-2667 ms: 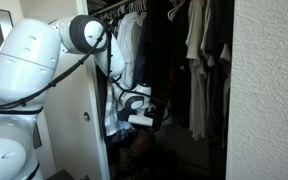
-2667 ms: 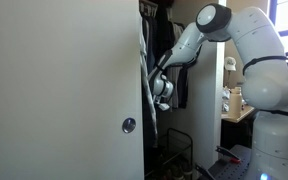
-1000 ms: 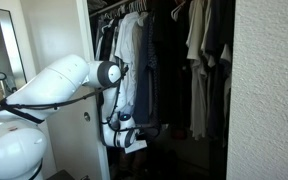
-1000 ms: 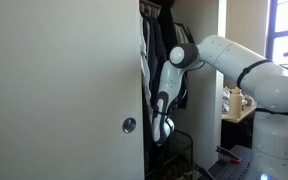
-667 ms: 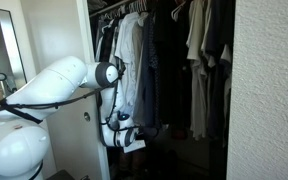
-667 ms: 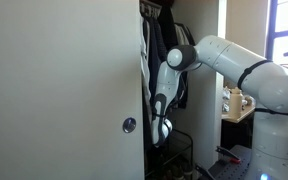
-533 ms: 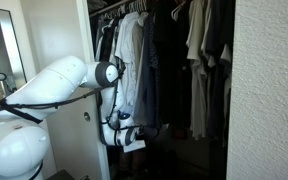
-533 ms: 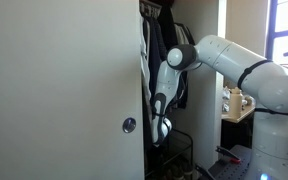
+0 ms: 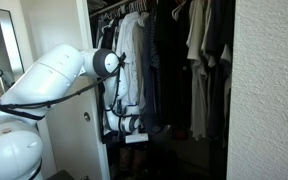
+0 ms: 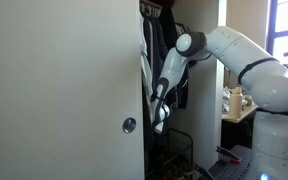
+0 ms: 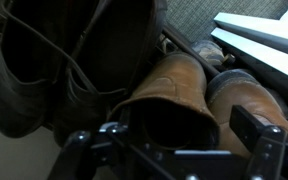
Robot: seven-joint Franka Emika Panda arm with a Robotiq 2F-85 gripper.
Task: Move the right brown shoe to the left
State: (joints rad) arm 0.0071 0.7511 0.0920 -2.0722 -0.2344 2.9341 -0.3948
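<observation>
In the wrist view two brown shoes lie side by side on a wire shoe rack. One brown shoe [image 11: 174, 85] has its dark opening right under my gripper [image 11: 166, 135], which is open, its fingers [image 11: 252, 128] standing wide on either side and apart from the leather. The other brown shoe [image 11: 252, 100] lies to its right, partly behind the right finger. In both exterior views the gripper [image 9: 134, 124] [image 10: 160, 108] hangs low inside the closet doorway, and the shoes show dimly in the dark below it.
A dark boot [image 11: 39, 65] with laces lies left of the brown shoes. A white flat object [image 11: 269, 40] is at the upper right. Hanging clothes [image 9: 199, 50] fill the closet. A white door [image 10: 64, 90] with a knob [image 10: 129, 125] borders the opening.
The gripper has opened, letting go of what it held, and has come down inside the closet opening. The arm's elbow has lowered with it.
</observation>
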